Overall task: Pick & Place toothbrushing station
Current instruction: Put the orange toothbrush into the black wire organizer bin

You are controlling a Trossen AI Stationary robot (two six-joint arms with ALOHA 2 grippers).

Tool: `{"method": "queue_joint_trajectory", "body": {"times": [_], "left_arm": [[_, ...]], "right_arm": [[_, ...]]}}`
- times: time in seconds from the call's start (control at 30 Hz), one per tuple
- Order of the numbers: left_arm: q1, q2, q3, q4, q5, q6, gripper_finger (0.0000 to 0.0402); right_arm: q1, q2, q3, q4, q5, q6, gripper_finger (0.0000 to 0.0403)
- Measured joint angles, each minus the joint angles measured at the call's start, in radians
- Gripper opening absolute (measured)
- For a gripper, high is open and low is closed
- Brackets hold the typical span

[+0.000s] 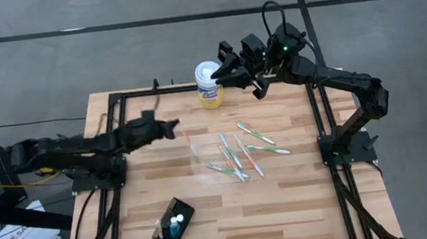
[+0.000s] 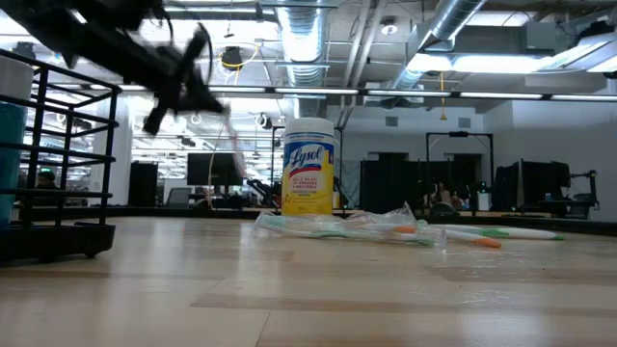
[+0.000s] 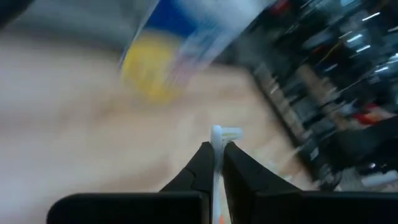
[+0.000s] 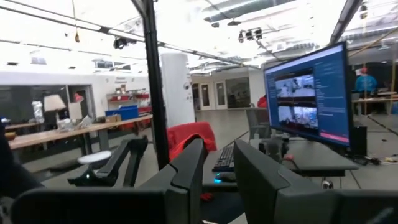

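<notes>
The pale wooden slatted table (image 1: 301,198) with its black metal frame fills the space below me, seen from above. My left arm reaches in over the table's left side, and my left gripper (image 1: 171,126) hangs above the boards in the left half, some way from the far edge. My right arm bends in from the far right corner. My right gripper (image 1: 225,76) is raised at the far edge, well above the round canister (image 1: 209,85) with the white lid and yellow label, which stands upright there. They do not touch.

The toothbrushing station (image 1: 174,221), a small black rectangular box-shaped holder, sits near the front edge, left of centre. It lies at an angle to the boards, with something teal and something white standing in its top. It is well apart from both of my grippers.

A loose scatter of slim white toothbrushes (image 1: 237,155) with green and orange ends lies in the middle of the table, between the canister and the station. From table height, crumpled clear plastic shows lying among them.

On my left side the jaws are pressed together on one thin white toothbrush (image 3: 217,134), whose end sticks out past my dark fingertips (image 3: 199,163). On my right side the jaws stand apart with nothing between them
</notes>
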Motion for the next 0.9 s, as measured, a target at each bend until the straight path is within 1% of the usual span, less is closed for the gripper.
{"method": "queue_joint_trajectory", "body": {"times": [0.1, 0.2, 0.3, 0.4, 0.5, 0.6, 0.7, 0.77, 0.9], "left_arm": [[-0.024, -0.129, 0.001, 0.091, -0.024, 0.199, 0.0007], [-0.053, -0.253, 0.001, 0.162, -0.022, 0.337, 0.0006], [-0.113, -0.358, 0.009, 0.182, -0.023, 0.454, 0.0006], [-0.196, -0.414, 0.036, 0.179, -0.009, 0.573, 0.0006], [-0.274, -0.431, 0.065, 0.178, 0.067, 0.649, 0.0006], [-0.353, -0.432, 0.083, 0.17, 0.155, 0.665, 0.0006], [-0.447, -0.425, 0.087, 0.157, 0.183, 0.674, 0.0006], [-0.513, -0.425, 0.087, 0.149, 0.219, 0.685, 0.0006], [-0.633, -0.425, 0.087, 0.155, 0.284, 0.69, 0.0006]], "right_arm": [[-0.002, 0.0, 0.0, 0.005, 0.039, 0.01, 0.0082], [0.0, 0.0, 0.0, 0.002, 0.083, -0.014, 0.0082], [0.0, 0.0, 0.0, 0.003, 0.128, -0.028, 0.0082], [-0.001, 0.0, 0.0, 0.002, 0.132, -0.019, 0.0082], [0.007, 0.0, 0.0, 0.001, 0.147, 0.0, 0.0082], [0.025, 0.0, 0.0, -0.002, 0.21, 0.003, 0.0082], [0.04, 0.0, 0.0, -0.001, 0.261, 0.003, 0.0082], [0.05, 0.0, 0.0, -0.001, 0.287, 0.018, 0.0082], [0.076, 0.0, 0.0, -0.001, 0.305, 0.056, 0.0082]]}}
